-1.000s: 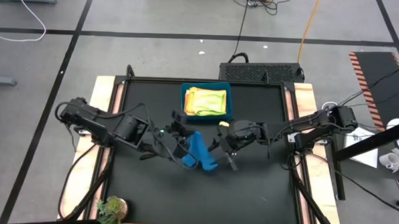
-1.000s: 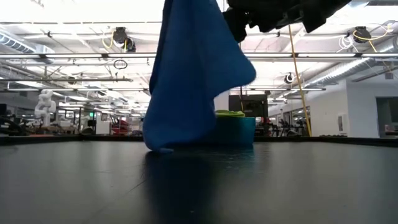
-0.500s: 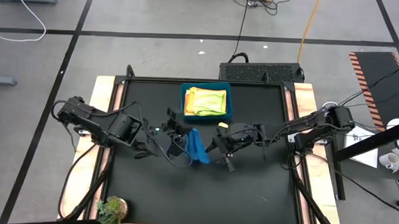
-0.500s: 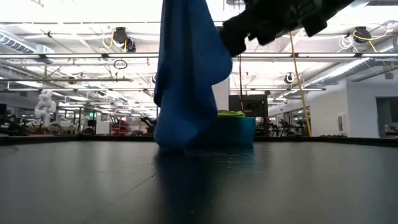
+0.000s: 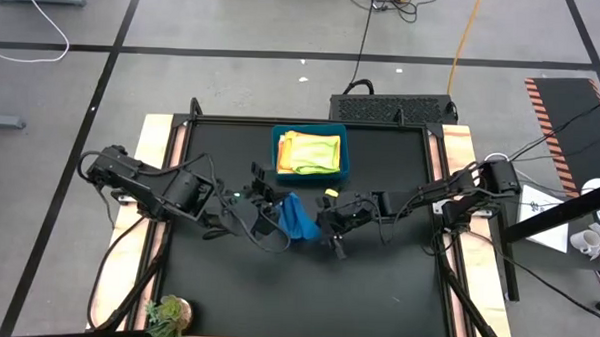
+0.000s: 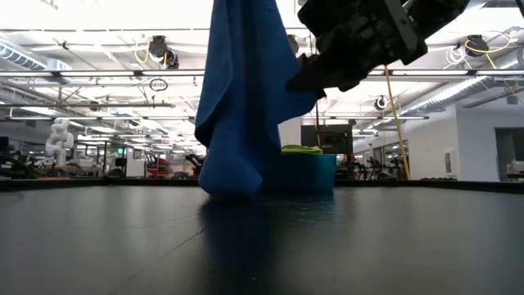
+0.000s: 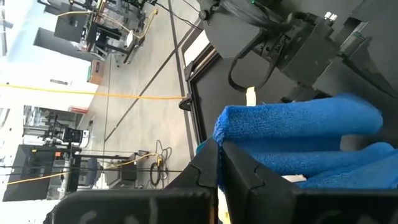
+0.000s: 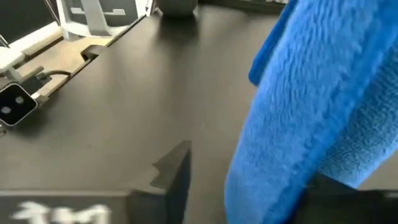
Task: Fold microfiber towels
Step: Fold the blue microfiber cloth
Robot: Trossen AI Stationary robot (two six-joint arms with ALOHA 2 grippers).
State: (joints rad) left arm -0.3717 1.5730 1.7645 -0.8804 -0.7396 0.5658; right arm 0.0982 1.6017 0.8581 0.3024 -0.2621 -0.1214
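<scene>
The desk point(image 5: 376, 291) has a black top with pale wooden strips along its two short sides. A teal bin point(image 5: 278, 153) sits on it at the middle of the far edge; in the low view it stands behind the middle of the desk, its wall point(image 6: 315, 174) upright. Near the desk's front left corner, far from the bin, lies a small green potted plant point(image 5: 168, 315). Just beyond the bin, off the desk on the grey floor, is a dark ribbed box point(image 5: 392, 109) with a black cable point(image 5: 362, 51) running away from it. A yellow cable point(image 5: 469, 29) crosses the floor beyond the box. Black tape lines point(image 5: 234, 53) mark the floor.
</scene>
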